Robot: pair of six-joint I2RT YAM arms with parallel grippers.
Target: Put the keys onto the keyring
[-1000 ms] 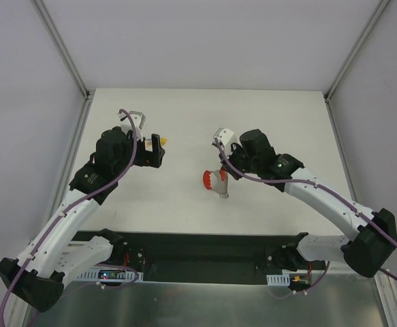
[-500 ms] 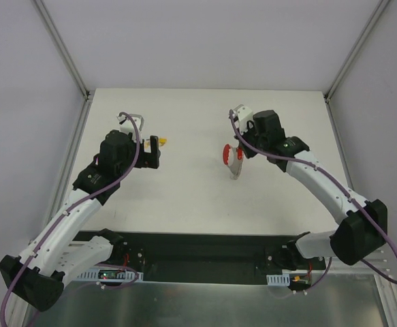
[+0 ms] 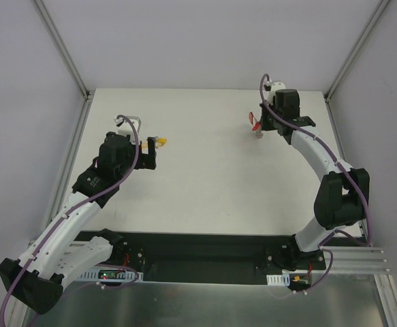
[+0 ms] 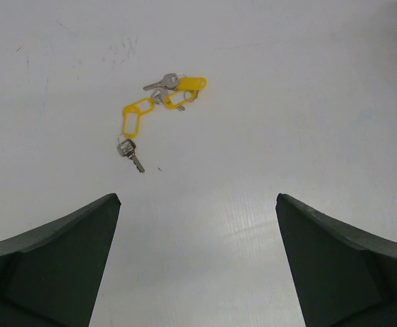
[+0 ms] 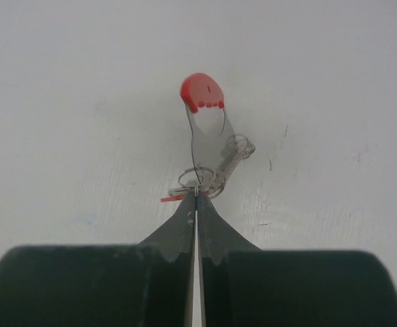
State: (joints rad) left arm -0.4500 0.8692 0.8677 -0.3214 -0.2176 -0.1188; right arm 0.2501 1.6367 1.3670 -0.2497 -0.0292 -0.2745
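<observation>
Right arm has swung a long way in the last second, from mid-table out toward the far right of the table [image 3: 205, 177], and the keyring [image 5: 202, 92] went with it. My right gripper [image 5: 197, 197] is clamped tight on the thin wire end, with the red crescent pointing away from the fingers (can't tell if it's touching the surface). The keys [image 4: 161, 102] with their yellow tags [image 4: 131, 119] lie well apart from it on the left side. My left gripper [image 4: 197, 199] hovers just short of them, jaws spread wide, holding nothing.
</observation>
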